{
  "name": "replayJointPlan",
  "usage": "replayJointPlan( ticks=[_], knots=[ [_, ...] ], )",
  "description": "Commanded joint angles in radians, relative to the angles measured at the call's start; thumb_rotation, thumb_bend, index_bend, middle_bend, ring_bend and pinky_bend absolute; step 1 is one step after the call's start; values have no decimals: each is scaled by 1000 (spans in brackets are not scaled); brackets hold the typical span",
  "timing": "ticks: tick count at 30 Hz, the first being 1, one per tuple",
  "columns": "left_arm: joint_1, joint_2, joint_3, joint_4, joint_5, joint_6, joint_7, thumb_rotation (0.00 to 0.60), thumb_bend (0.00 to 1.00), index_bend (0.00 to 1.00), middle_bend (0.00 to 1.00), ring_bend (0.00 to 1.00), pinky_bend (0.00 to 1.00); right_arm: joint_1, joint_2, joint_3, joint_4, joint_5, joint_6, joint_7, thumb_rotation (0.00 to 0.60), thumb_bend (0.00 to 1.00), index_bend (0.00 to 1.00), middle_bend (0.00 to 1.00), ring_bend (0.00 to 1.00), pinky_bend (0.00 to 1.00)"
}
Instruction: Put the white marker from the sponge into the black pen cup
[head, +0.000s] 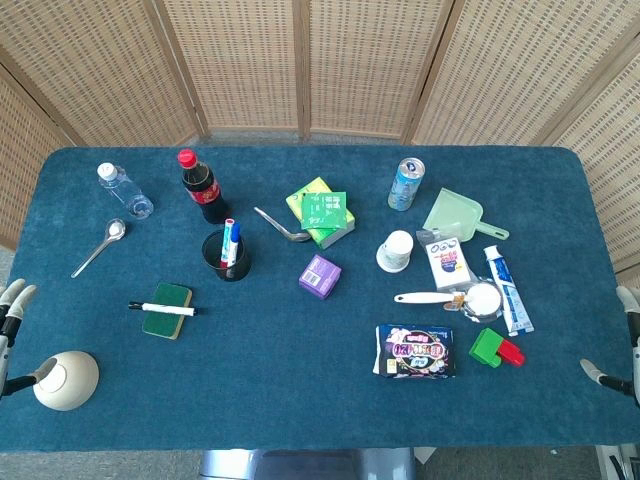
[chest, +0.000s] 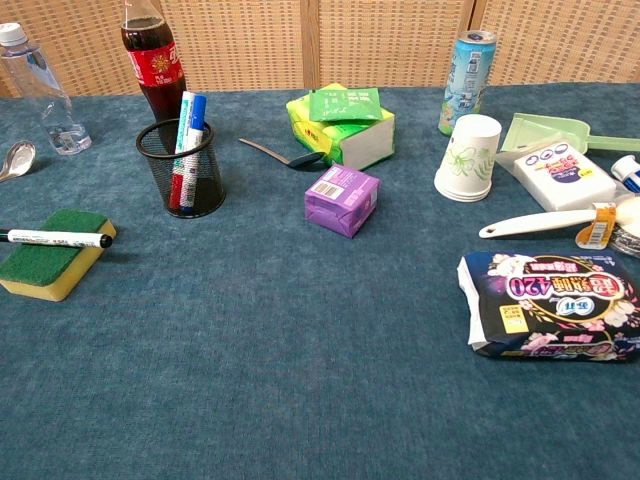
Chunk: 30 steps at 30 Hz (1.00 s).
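White marker (chest: 55, 239) flat across spongy green-yellow sponge (chest: 48, 255), black mesh pen cup (chest: 182, 168)

Blue-covered desk (head: 300, 400) with items spread over it.

On the left lie a water bottle (head: 125, 190), a spoon (head: 98, 247), a cola bottle (head: 202, 187), the black pen cup (head: 227, 257) and the sponge (head: 167, 309). Mid-desk sit a purple box (head: 320, 276) and green packets (head: 322, 212). To the right are a can (head: 405, 184), paper cup (head: 396, 251), dustpan (head: 455, 214), toothpaste tube (head: 508, 290) and a dark printed pack (head: 415, 350).
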Motion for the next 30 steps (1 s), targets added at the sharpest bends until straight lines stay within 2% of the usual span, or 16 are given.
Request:
replayJointPlan(
  ticks=[1, 17, 20, 23, 26, 30],
  knots=[
    [1, 1, 0, 0, 0, 0, -3, 600, 34, 0, 0, 0, 0, 0, 1, -1, -1, -1, -1, 1, 600, 0, 57, 0, 0, 0],
    [-29, -16, -13, 40, 3, -33, -46, 600, 35, 9, 0, 0, 0, 0, 13, -1, -3, 2, -18, 37, 600, 0, 56, 0, 0, 0],
    [-43, -30, -27, 59, -8, -45, -56, 600, 42, 132, 0, 0, 0, -2, 16, -1, -3, 3, -18, 46, 600, 0, 57, 0, 0, 0],
    [-71, -38, -34, 78, -33, -99, -55, 600, 122, 230, 0, 0, 0, -2, 20, 0, -3, 5, -23, 57, 600, 0, 62, 0, 0, 0],
    [-116, -54, -45, 106, -60, -175, -58, 600, 187, 248, 0, 0, 0, -2, 23, 1, -6, 6, -24, 64, 600, 0, 68, 0, 0, 0],
    [-152, -74, -61, 132, -94, -229, -48, 600, 191, 270, 0, 0, 0, -1, 24, 1, -7, 5, -25, 66, 600, 0, 69, 0, 0, 0]
  ],
)
